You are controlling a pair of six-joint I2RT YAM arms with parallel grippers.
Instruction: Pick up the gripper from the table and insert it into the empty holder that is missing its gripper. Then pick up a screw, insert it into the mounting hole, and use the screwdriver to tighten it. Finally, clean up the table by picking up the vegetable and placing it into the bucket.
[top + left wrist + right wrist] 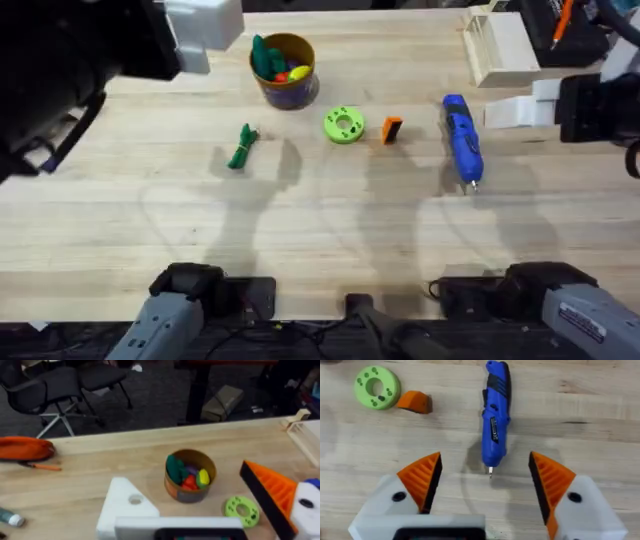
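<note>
The gripper, a small orange block (391, 130) with a black face, lies on the table between a lime-green ring (343, 125) and the blue screwdriver (462, 140). The dark green vegetable (243, 147) lies left of the ring. The bucket (283, 70) stands behind them with toys inside. My left gripper (184, 477) hangs open high above the table's far left. One of its fingers is the bare white holder (125, 505); the other carries an orange pad (272, 491). My right gripper (485, 457) is open above the screwdriver's tip (490, 471), with the orange block (415, 401) off to one side.
A pale wooden tray (500, 45) sits at the far right corner. An orange pouch (25, 448) lies near the table's far edge in the left wrist view. Bare wood stretches across the table's near half. Office chairs stand on the floor beyond.
</note>
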